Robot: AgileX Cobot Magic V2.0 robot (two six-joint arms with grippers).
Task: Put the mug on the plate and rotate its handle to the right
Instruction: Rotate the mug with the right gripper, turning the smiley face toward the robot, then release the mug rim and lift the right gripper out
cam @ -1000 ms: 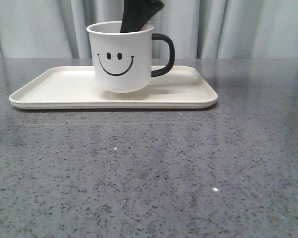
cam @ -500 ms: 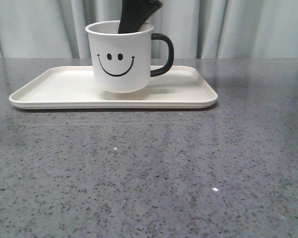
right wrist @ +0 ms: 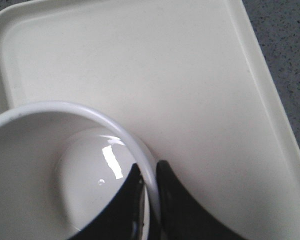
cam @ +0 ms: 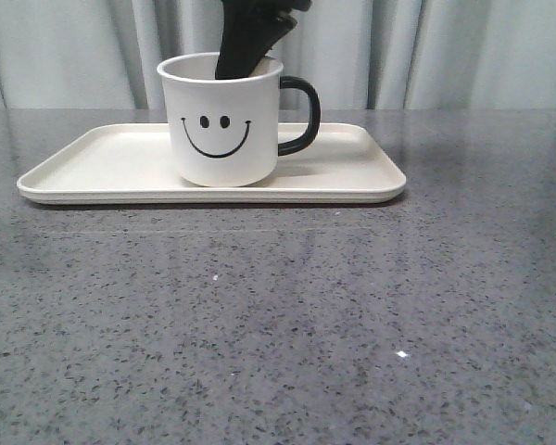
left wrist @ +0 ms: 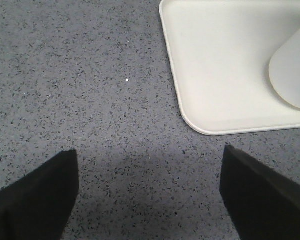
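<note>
The white mug (cam: 220,125) with the black smiley face stands upright on the cream plate (cam: 102,171), near its middle. Its black handle (cam: 301,115) points to the right in the front view. My right gripper (cam: 244,51) comes down from above and is shut on the mug's far rim, one finger inside and one outside, as the right wrist view (right wrist: 149,172) shows. The mug's rim (right wrist: 115,122) and the plate (right wrist: 190,80) fill that view. My left gripper (left wrist: 150,165) is open and empty over the table beside the plate's corner (left wrist: 200,125).
The plate lies on a grey speckled table (cam: 278,324). A pale curtain (cam: 445,51) hangs behind it. In the left wrist view part of the mug's side (left wrist: 295,70) shows over the plate.
The mug has come down a little with my right gripper and now rests on the plate. It also shifted slightly to the left.
</note>
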